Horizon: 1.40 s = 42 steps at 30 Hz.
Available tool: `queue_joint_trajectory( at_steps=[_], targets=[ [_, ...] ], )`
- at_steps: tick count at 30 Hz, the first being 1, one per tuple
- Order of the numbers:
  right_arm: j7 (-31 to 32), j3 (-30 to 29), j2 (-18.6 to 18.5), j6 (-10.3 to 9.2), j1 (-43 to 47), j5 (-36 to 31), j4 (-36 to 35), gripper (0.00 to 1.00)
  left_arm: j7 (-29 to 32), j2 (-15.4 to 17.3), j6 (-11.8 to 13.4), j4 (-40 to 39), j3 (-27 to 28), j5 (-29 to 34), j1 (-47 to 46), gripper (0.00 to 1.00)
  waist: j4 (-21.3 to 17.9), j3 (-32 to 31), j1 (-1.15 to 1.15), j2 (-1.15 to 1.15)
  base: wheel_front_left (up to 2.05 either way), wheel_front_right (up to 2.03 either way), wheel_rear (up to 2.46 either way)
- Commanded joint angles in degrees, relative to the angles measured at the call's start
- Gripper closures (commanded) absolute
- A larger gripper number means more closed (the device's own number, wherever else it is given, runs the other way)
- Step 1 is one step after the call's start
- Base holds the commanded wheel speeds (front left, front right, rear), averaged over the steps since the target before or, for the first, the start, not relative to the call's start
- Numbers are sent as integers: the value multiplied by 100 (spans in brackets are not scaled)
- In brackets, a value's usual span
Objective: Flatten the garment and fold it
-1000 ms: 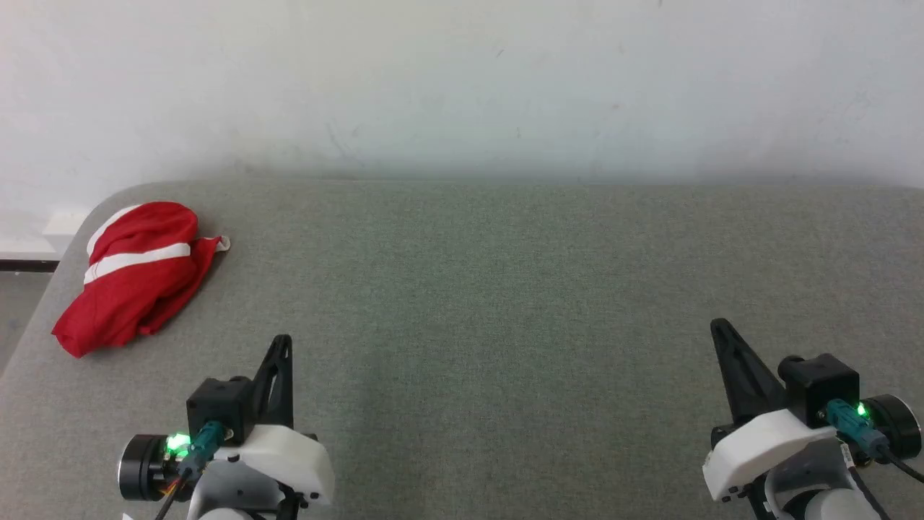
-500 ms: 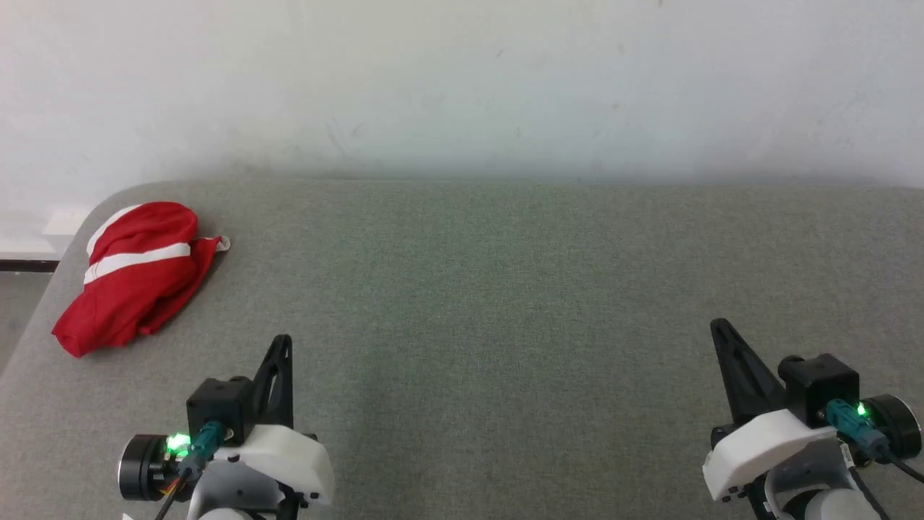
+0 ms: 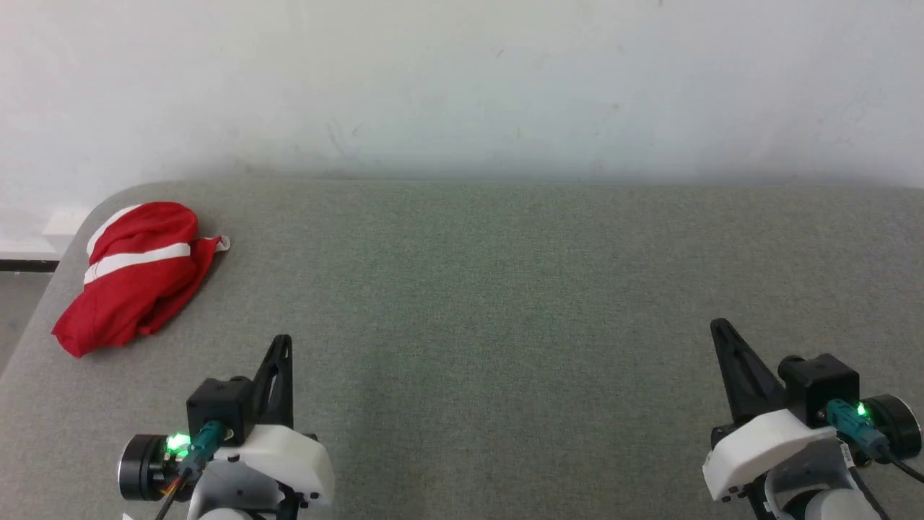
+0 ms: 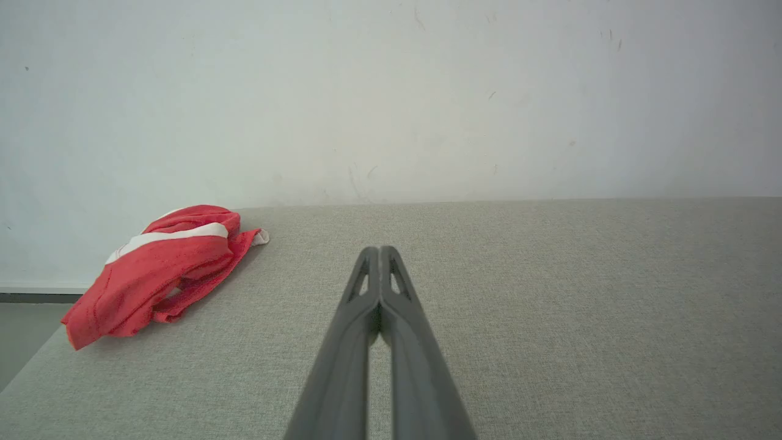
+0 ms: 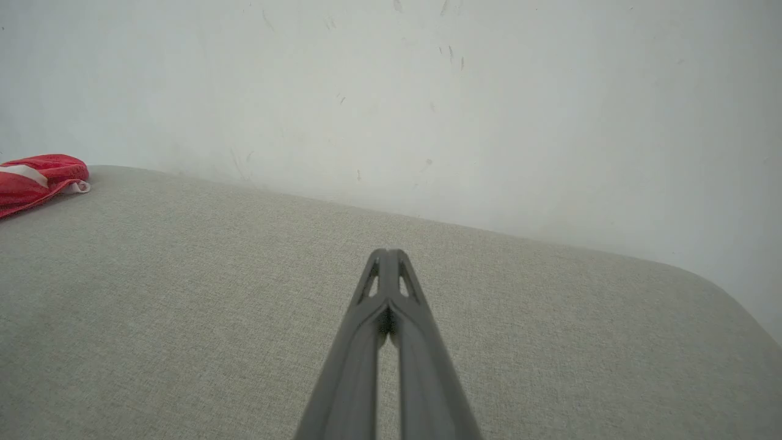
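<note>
The garment is a crumpled red heap with a white stripe, lying near the far left corner of the grey table. It also shows in the left wrist view as the garment and at the left edge of the right wrist view as the garment. My left gripper hovers at the lower left, shut and empty, well short of the heap and to its right. Its tips meet in the wrist view of the left gripper. My right gripper is shut and empty at the lower right, also seen as the right gripper.
A pale wall stands right behind the table's far edge. The table's rounded left corner drops off beside the heap, with floor beyond. Bare grey fabric stretches between and ahead of the two grippers.
</note>
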Motion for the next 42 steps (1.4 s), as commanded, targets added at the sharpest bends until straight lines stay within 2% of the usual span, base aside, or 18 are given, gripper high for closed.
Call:
queue_joint_trajectory(
  at_steps=[1, 3, 4, 26, 42],
  targets=[
    [3, -1, 23, -12, -83, -46, -34, 100, 1, -12, -7, -32, 26, 38, -63, 100, 0, 0, 0, 0, 0, 0, 0],
    [3, -1, 23, -12, -83, -46, -34, 100, 1, -12, -7, -32, 26, 38, -63, 100, 0, 0, 0, 0, 0, 0, 0],
    [0, 0, 0, 0, 0, 0, 0, 0, 0, 0, 0, 0, 0, 0, 0, 0, 0, 0, 0, 0, 0, 0, 0],
    [-220, -28, 0, -2, 39, 110, -1, 0, -220, -1, 124, 32, -137, -84, 46, 0, 65, 1, 0, 0, 0, 0, 0],
    [-411, 16, 3, -3, 107, 195, -37, 0, -412, -2, 214, 32, -211, -147, 137, 0, 479, -38, 0, 0, 0, 0, 0]
  ],
)
